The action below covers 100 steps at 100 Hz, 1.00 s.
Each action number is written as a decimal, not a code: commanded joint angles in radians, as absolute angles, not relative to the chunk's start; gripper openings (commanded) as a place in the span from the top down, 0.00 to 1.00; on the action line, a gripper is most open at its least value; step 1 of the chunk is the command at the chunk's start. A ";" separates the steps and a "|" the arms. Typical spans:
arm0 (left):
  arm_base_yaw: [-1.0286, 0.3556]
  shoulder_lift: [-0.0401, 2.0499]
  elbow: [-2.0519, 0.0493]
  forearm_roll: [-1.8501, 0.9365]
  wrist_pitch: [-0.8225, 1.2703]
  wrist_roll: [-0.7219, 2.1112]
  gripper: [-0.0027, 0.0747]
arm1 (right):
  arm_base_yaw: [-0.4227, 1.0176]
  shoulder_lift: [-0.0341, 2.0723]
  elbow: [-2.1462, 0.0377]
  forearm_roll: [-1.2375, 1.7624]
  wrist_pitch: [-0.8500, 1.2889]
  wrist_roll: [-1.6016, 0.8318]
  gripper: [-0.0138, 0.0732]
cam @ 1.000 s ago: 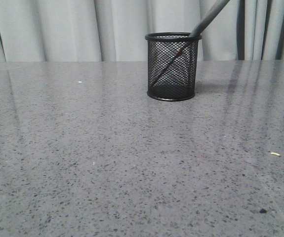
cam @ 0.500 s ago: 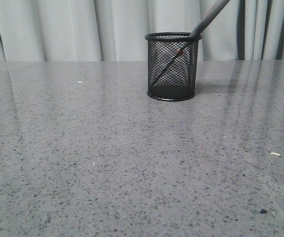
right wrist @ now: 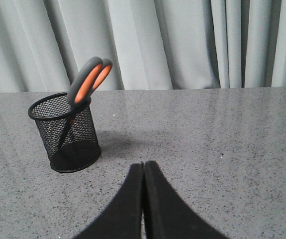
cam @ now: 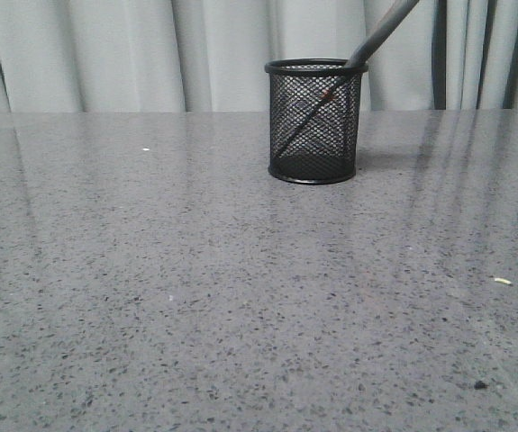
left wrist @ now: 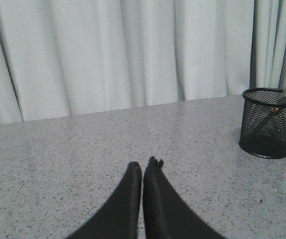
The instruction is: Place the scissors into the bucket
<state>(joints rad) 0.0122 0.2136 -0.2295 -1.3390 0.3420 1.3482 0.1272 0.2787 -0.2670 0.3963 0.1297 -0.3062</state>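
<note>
You have a grey speckled tabletop (cam: 195,297) reaching back to a pale curtain (cam: 105,54). The bucket (cam: 316,121) stands upright on the tabletop toward the far side, a little right of centre in the front view. The scissors (right wrist: 85,84) sit inside it, blades down and slanting across the mesh, with the orange-lined handles leaning out over the rim.

Your left tool (left wrist: 143,169) has its fingers pressed together and grips nothing; the bucket (left wrist: 270,123) lies well apart from it, off to that arm's right. Your right tool (right wrist: 143,167) is likewise pressed together with nothing between its fingers, and the bucket (right wrist: 68,132) stands ahead and to its left, apart from it.

A small pale fleck (cam: 503,281) and a dark speck (cam: 480,384) lie on the near right of the tabletop.
</note>
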 commanded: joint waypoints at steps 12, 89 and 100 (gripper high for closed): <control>0.016 0.220 -0.257 -1.377 0.331 1.348 0.99 | 0.121 0.285 -0.293 0.403 0.054 -0.317 0.92; -0.015 0.062 -0.051 -0.105 -0.092 0.011 0.99 | 0.121 0.285 -0.293 0.403 0.054 -0.317 0.92; -0.015 -0.013 -0.010 -0.092 0.026 0.011 0.99 | 0.121 0.285 -0.293 0.403 0.054 -0.317 0.92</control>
<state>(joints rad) -0.0065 0.0195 -0.0089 -0.1108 0.0424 0.0279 0.1272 0.2787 -0.2670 0.3963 0.1297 -0.3062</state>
